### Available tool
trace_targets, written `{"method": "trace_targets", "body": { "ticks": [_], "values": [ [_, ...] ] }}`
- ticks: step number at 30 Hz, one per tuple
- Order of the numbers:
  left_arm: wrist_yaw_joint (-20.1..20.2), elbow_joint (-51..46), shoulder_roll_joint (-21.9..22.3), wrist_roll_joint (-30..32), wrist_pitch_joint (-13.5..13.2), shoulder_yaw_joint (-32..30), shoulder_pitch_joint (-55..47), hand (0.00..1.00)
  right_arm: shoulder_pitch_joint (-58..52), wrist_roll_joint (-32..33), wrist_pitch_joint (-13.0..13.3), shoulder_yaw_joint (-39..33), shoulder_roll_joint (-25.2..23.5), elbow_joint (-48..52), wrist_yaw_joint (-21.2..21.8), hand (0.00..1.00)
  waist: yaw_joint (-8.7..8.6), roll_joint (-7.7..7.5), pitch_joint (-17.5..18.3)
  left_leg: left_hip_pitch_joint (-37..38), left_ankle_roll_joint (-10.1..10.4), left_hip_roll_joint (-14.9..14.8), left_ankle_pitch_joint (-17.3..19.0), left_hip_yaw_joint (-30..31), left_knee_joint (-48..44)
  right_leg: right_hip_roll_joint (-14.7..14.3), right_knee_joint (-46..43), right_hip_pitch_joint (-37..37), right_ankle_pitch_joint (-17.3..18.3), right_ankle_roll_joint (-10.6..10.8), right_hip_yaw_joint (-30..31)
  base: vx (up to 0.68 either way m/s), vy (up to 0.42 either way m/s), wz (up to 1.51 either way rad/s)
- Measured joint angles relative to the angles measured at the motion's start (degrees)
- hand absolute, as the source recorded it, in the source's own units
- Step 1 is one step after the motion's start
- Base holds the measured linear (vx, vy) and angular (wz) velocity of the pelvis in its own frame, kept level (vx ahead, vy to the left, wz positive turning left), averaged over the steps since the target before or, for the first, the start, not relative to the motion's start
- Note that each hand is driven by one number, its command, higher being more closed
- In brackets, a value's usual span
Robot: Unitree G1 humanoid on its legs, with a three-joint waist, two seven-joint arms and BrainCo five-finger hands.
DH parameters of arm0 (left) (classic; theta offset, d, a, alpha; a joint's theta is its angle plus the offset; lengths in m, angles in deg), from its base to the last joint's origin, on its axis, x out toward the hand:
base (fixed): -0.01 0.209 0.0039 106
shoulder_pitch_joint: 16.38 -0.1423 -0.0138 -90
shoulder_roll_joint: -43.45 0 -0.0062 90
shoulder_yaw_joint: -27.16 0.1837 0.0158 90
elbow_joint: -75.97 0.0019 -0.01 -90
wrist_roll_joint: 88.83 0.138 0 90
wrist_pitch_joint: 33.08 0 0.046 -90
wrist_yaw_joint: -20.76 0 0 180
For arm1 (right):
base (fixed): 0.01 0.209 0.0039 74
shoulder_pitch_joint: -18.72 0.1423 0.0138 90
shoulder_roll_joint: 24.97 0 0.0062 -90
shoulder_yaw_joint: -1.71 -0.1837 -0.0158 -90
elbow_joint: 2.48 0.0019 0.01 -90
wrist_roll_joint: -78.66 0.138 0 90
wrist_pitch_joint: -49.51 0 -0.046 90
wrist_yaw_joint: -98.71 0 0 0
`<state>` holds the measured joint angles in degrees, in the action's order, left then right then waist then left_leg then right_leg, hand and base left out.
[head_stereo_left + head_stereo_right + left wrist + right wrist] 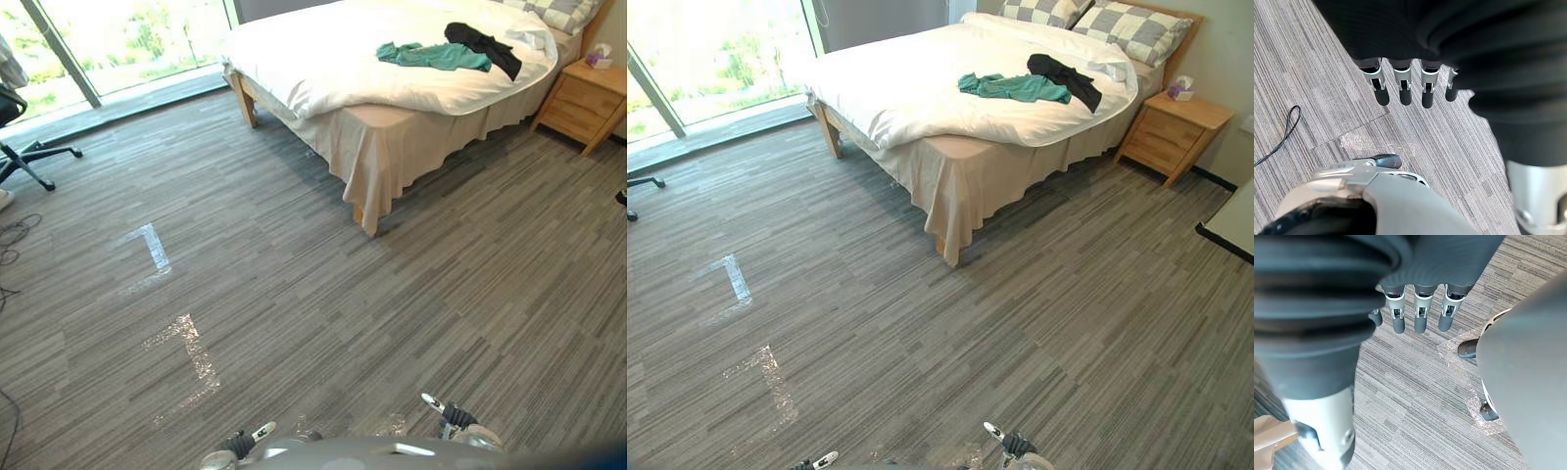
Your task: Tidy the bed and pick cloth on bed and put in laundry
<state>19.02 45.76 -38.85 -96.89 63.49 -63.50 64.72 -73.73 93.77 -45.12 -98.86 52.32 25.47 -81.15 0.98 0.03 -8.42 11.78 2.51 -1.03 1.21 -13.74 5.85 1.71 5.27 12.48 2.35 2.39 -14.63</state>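
Left hand (pixel 1403 90): fingers hang straight and slack over the carpet (pixel 392 313); nothing held.
Right hand (pixel 1420 319): same, fingers loose and open, empty.
Task items: green cloth (pixel 434 56) and black cloth (pixel 485 44) lie touching, upper right of frame, on top of the duvet (pixel 333 59), well apart from me.
Maybe laundry: small white bundle (pixel 534 39) just beside the black cloth; can't tell what it is.
Bed (pixel 392 147): duvet rumpled and hanging lower at the near corner; checked pillows (pixel 1136 29) at the head.
Risk 1: clothes sit far in from the bed's near edge, so a long reach could tip me fwd.
Risk 2: fingers may pinch duvet along w/ cloth and drag the bedding further askew.
Risk 3: the two cloths overlap, so lifting one may pull the other off onto the floor.
Risk 4: I'd judge the nightstand (pixel 588 103) crowds the approach on the far right side.
Surface: grey striped carpet, flat; two tape marks (pixel 152 245), centre left.
Room: big window (pixel 127 39) upper left, office chair (pixel 20 137) at left edge.
Progress: nothing picked up yet, I'd say; approach comes first.
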Motion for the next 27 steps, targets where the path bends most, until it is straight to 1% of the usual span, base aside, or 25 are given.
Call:
{"method": "trace_targets", "body": {
  "ticks": [4, 6, 8, 12, 13, 15, 16, 17, 18, 19, 20, 21, 22, 23, 24, 25, 26, 27],
  "values": [
    [-0.4, 0.0, 0.0, 1.1, -0.4, 0.1, 0.0, 0.0, 0.0, 1.0, -0.6, 0.0, 0.0, 0.0, -0.6, 0.0, -0.02, -0.04, 0.0, 0.0, 0.0, 0.0, 0.0, 0.0, 0.0, 0.0, 0.0, 0.0, 0.0, 0.0, 0.0, 0.0, 0.0, 0.0],
    [-1.2, -0.1, 0.0, 2.3, -2.3, 0.7, -0.2, 0.0, 0.0, 1.4, -1.0, 0.0, 0.0, 0.1, -0.9, 0.0, -0.02, -0.11, -0.1, 0.0, 0.0, 0.0, 0.0, -0.1, 0.0, 0.0, 0.0, 0.0, 0.0, 0.0, 0.0, 0.0, 0.0, 0.0],
    [-1.2, -0.2, -0.1, 3.2, -3.4, 1.5, -0.3, 0.0, 0.0, 1.6, -1.5, 0.0, 0.0, 0.2, -1.4, 0.0, -0.01, -0.14, -0.1, 0.0, 0.0, 0.0, 0.0, -0.1, 0.0, 0.0, 0.0, 0.0, 0.0, 0.0, 0.0, 0.0, 0.0, 0.0],
    [-1.2, -2.7, -1.2, 5.5, -3.5, 5.2, -0.7, 0.0, 0.0, 1.7, -2.3, -0.1, 0.0, 0.5, -2.3, 0.0, -0.03, -0.29, -0.2, 0.1, -0.2, 0.0, 0.1, -0.1, 0.0, 0.0, -0.7, -0.3, 0.4, -0.4, 0.0, -0.02, -0.008, 0.0],
    [-1.2, -2.9, -1.2, 5.6, -3.5, 5.4, -0.6, 0.0, 0.0, 1.8, -2.5, -0.1, 0.1, 0.7, -2.4, 0.0, -0.05, -0.2, -0.3, 0.1, -0.5, -0.1, 0.2, -0.2, 0.0, 0.1, -1.6, -0.7, 0.9, -0.6, 0.0, -0.03, -0.012, -0.01],
    [-1.2, -4.7, -1.6, 7.1, -3.3, 6.7, -0.5, 0.0, -0.1, 3.1, -2.8, -0.2, 0.1, 1.4, -2.7, 0.0, -0.17, -0.54, -0.7, -0.4, -1.0, -0.3, 0.3, -0.7, -0.3, 0.7, -7.8, -4.1, 3.8, -0.7, 0.3, -0.02, 0.011, -0.09],
    [-1.1, -5.5, -2.0, 7.6, -3.2, 7.5, -0.4, 0.0, 0.0, 3.7, -2.8, -0.2, 0.1, 1.7, -3.0, 0.0, -0.04, -0.19, -0.9, -0.8, -1.2, -0.3, 0.4, -1.4, -0.3, 1.3, -12.5, -6.6, 5.8, -0.6, 0.6, -0.03, 0.028, -0.3],
    [-0.8, -6.6, -2.4, 8.3, -3.1, 7.8, -0.3, 0.0, 0.2, 4.2, -2.9, -0.3, 0.1, 2.5, -3.3, 0.0, -0.06, -0.73, -1.9, -0.9, -1.3, -0.2, 0.4, -2.7, -0.3, 2.2, -17.6, -9.7, 7.5, -0.1, 0.6, -0.03, 0.022, -0.49],
    [-0.6, -7.1, -2.8, 8.8, -2.9, 7.8, -0.3, 0.0, 0.5, 4.7, -2.9, -0.3, 0.1, 2.8, -3.5, 0.0, -0.06, -1.04, -2.5, -0.9, -1.4, -0.2, 0.5, -4.0, -0.5, 2.8, -20.3, -11.8, 8.3, -0.3, 0.2, -0.02, 0.027, -0.63],
    [-0.5, -7.4, -3.3, 8.8, -2.3, 8.2, -0.1, 0.0, 0.6, 5.2, -2.9, -0.3, 0.0, 2.8, -3.9, 0.0, -0.06, -1.26, -3.1, -1.5, -1.4, -0.2, 0.9, -5.5, -1.4, 3.5, -21.8, -13.3, 9.1, -0.1, -1.0, -0.02, 0.016, -0.8],
    [-0.4, -7.5, -4.2, 8.8, -1.8, 9.1, 0.4, 0.0, 0.8, 6.3, -3.1, -0.3, -0.2, 3.0, -4.5, 0.0, -0.17, -1.65, -3.8, -2.6, -1.3, -0.3, 1.9, -7.3, -3.3, 4.1, -22.1, -14.2, 9.7, -0.9, -2.5, 0.0, -0.015, -0.73],
    [-0.2, -7.4, -4.6, 8.9, -1.6, 9.8, 0.9, 0.0, 0.9, 7.3, -3.2, -0.4, -0.2, 3.5, -5.0, 0.0, -0.49, -1.47, -4.2, -3.1, -1.0, -0.9, 2.6, -8.0, -4.8, 3.8, -21.5, -14.3, 9.2, -1.1, -2.4, 0.0, -0.031, -0.57],
    [0.1, -7.4, -4.7, 9.4, -1.7, 10.8, 1.0, 0.0, 0.8, 8.2, -3.3, -0.4, 0.1, 4.1, -5.5, 0.0, -1.62, -1.23, -4.6, -3.3, -0.8, -1.4, 2.9, -8.6, -5.3, 3.2, -20.4, -14.2, 8.5, -1.4, -2.1, 0.02, -0.04, -0.44],
    [0.3, -7.4, -4.6, 10.0, -1.8, 12.1, 2.0, 0.0, 0.9, 9.3, -3.2, -0.9, 0.3, 4.7, -6.0, 0.0, -2.36, -0.02, -5.4, -3.1, -0.8, -2.1, 3.2, -9.5, -5.1, 2.7, -20.7, -14.8, 7.8, -0.3, -1.8, 0.01, -0.032, -0.48],
    [0.5, -7.5, -4.2, 10.1, -1.9, 12.5, 2.8, 0.0, 1.0, 10.0, -3.2, -1.7, 0.8, 4.9, -6.2, 0.0, -2.44, 0.81, -6.1, -3.0, -0.8, -2.7, 3.6, -10.2, -4.9, 2.6, -23.4, -16.4, 7.4, 1.1, -2.0, -0.01, -0.049, -0.67],
    [0.6, -7.6, -3.7, 10.7, -2.0, 13.1, 4.3, 0.0, 1.4, 10.7, -3.1, -2.9, 1.3, 5.4, -6.2, 0.0, -2.51, 1.94, -7.4, -3.0, -0.8, -3.5, 4.7, -11.0, -5.0, 2.8, -28.8, -20.1, 8.5, 2.1, -2.4, -0.03, -0.037, -0.69],
    [0.6, -7.6, -3.5, 11.7, -2.4, 14.1, 5.0, 0.0, 2.1, 11.5, -3.1, -3.9, 2.0, 5.7, -6.2, 0.0, -3.16, 2.76, -7.9, -2.9, 0.1, -4.7, 5.2, -12.3, -5.3, 3.1, -29.9, -23.3, 9.6, 0.7, -2.5, 0.0, -0.041, -0.72],
    [0.6, -7.6, -3.6, 12.1, -2.7, 14.3, 4.9, 0.0, 2.1, 11.6, -3.1, -4.3, 2.0, 6.0, -6.1, 0.0, -3.64, 2.86, -8.1, -2.7, 1.4, -5.5, 6.0, -13.4, -6.1, 4.4, -30.3, -26.2, 9.1, 0.6, -2.4, 0.07, -0.036, -0.5]
  ]
}}
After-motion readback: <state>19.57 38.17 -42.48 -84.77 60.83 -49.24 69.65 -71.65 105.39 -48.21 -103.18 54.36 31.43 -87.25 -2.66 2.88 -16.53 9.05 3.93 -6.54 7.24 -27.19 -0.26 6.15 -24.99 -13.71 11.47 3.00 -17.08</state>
